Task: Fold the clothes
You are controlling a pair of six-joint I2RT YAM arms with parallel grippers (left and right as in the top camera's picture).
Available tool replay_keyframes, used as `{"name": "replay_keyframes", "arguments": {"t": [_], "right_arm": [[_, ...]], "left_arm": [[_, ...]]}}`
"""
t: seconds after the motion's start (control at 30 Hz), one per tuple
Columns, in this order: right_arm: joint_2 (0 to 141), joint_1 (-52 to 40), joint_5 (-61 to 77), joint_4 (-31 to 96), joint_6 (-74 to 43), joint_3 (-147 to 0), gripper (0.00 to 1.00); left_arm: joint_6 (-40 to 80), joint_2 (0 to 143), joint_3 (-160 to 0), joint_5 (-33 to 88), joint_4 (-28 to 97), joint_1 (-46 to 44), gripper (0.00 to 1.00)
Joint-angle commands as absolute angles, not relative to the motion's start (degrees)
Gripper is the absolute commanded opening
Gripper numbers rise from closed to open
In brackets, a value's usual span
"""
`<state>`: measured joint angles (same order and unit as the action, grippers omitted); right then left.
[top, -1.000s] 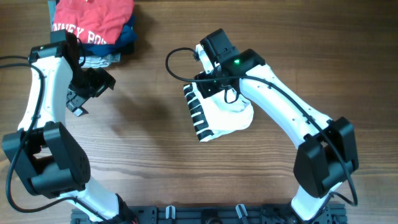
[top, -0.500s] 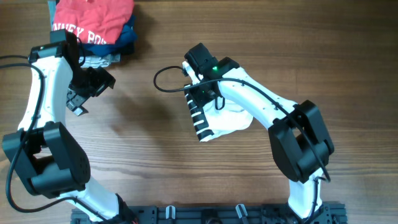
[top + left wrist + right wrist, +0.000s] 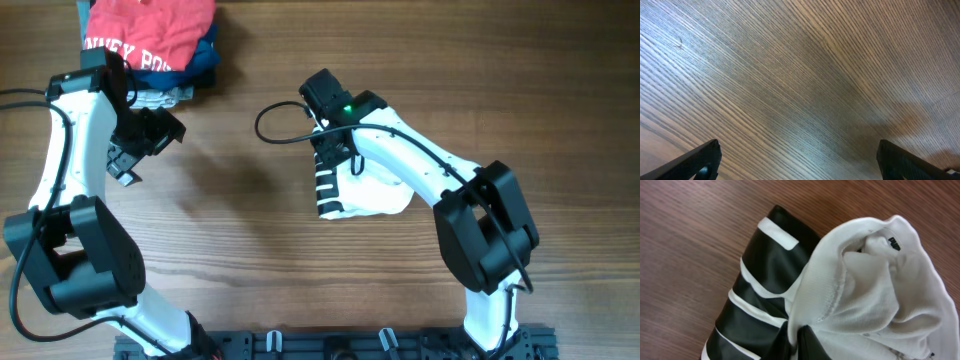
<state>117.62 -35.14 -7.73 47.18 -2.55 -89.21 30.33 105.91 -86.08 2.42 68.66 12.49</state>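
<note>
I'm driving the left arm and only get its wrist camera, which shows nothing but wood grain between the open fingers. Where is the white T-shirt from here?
Observer: The crumpled white T-shirt with a black-striped patch lies near the middle of the wooden table. It is to the right of your left gripper and well apart from it.
Operator: Is the other arm holding it?
Observer: Yes. In its own wrist view, the right gripper is shut on a fold of the shirt's white fabric.
</note>
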Motion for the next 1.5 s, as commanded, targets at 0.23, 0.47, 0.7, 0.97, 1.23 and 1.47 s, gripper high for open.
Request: {"name": "replay_keyframes", "arguments": {"t": [0.23,0.47,0.7,0.97,1.23,1.47], "right_arm": [[114.34,-31.35,-11.07,52.88,-7.81,-92.07,0.05],[113.65,-29.69,-10.9,56.62,-10.83,-93.34,0.21],[113.69,-28.32,-8.03,57.8,-13.41,-93.32,0.21],[114.89,-28.29,-2.92,56.8,-9.85,-93.14,0.2],[114.91,-27.24,-3.16,52.71,-11.18,-89.43,0.04],[113.06,-24.75,-7.79,55.29,-18.92,-91.09,0.04]], "left_arm": [[30.28,105.89,-85.65,1.83,68.51,12.6,1.0],[30.28,105.89,-85.65,1.85,68.53,12.6,1.0],[30.28,105.89,-85.65,1.83,68.75,12.6,1.0],[30.28,105.89,-85.65,1.85,69.12,12.6,1.0],[30.26,105.89,-85.65,1.83,69.6,12.6,1.0],[30.26,105.89,-85.65,1.83,69.58,12.6,1.0]]}}
